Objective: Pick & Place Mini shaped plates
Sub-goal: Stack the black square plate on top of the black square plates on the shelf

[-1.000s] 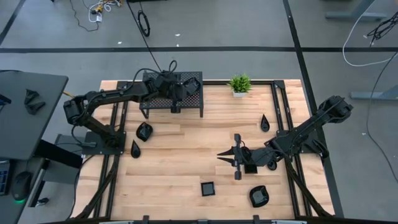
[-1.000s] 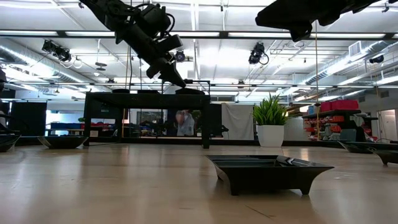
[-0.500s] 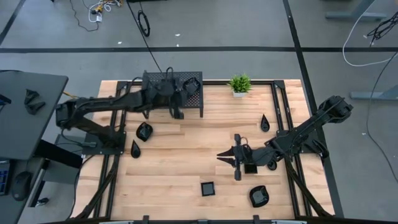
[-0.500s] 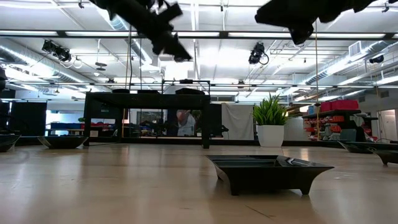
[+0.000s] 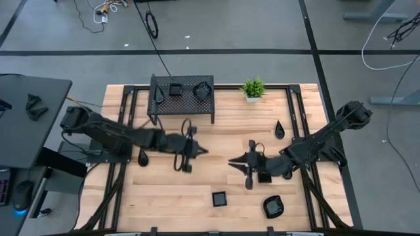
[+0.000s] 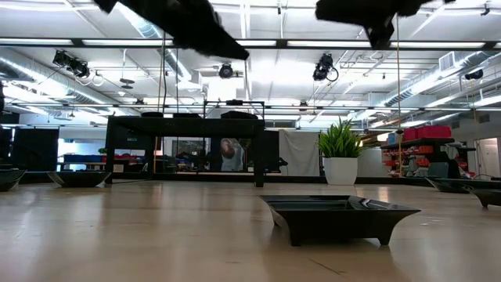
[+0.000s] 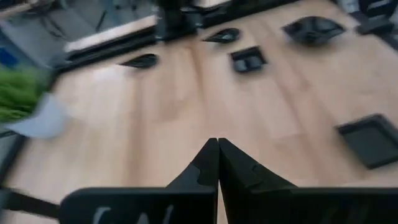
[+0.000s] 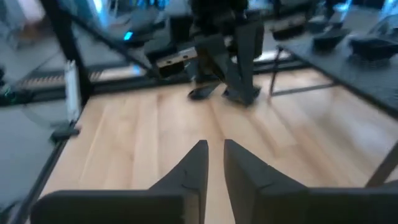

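Small glossy black plates lie scattered about. A teardrop, a square one (image 5: 175, 90) and a rounded one (image 5: 202, 90) sit on the black perforated rack (image 5: 182, 105). On the wood lie a teardrop (image 5: 143, 157), another teardrop (image 5: 279, 129), a square (image 5: 218, 198), a rounded blob (image 5: 273, 207) and a square (image 5: 264, 177) under the right arm. My left gripper (image 5: 205, 151) hangs shut over the table's middle, holding nothing (image 7: 217, 146). My right gripper (image 5: 231, 162) faces it from the right, raised, with its fingers a narrow gap apart (image 8: 214, 152).
A small green potted plant (image 5: 252, 89) stands at the far edge beside the rack. Black frame rails run along the table's left (image 5: 125, 164) and right (image 5: 302, 131) sides. The low view shows the near square plate (image 6: 337, 215) on bare wood.
My left gripper has risen off the top of the rack and swung toward the near edge, ending over the table's middle, close to my right gripper. The three plates on the rack have stayed where they were.
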You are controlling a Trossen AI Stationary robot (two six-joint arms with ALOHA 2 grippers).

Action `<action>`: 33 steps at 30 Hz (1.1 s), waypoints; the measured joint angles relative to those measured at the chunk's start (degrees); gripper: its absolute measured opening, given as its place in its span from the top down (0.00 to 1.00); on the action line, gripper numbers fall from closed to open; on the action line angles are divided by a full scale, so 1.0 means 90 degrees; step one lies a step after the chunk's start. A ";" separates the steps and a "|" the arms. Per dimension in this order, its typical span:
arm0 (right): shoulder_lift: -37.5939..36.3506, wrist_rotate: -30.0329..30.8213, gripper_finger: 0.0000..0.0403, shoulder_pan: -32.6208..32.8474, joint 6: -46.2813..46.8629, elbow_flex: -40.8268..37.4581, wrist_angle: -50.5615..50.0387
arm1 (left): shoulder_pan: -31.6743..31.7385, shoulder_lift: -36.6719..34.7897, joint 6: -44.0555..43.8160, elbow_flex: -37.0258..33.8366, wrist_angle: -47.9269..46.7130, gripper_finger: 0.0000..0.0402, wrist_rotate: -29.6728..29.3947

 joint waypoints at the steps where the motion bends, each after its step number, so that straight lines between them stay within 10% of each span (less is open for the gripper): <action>1: -0.0002 -0.0011 0.86 0.0055 0.0143 0.0207 -0.0537 | -0.0134 0.0078 -0.0158 -0.0212 0.0342 0.99 -0.0012; 12: -0.0010 -0.1607 0.72 0.0269 0.2911 0.1819 -0.6716 | -0.0847 0.1680 -0.1232 -0.1416 0.4167 0.99 -0.0236; 23: -0.0078 -0.3485 0.53 0.0274 0.3444 -0.0065 -0.6305 | -0.0626 0.2704 -0.1231 -0.0786 0.4324 0.97 -0.0145; 33: -0.0092 -0.3327 0.58 0.0272 0.3468 -0.0832 -0.6001 | -0.0398 0.2740 -0.1232 -0.0670 0.4335 0.97 -0.0058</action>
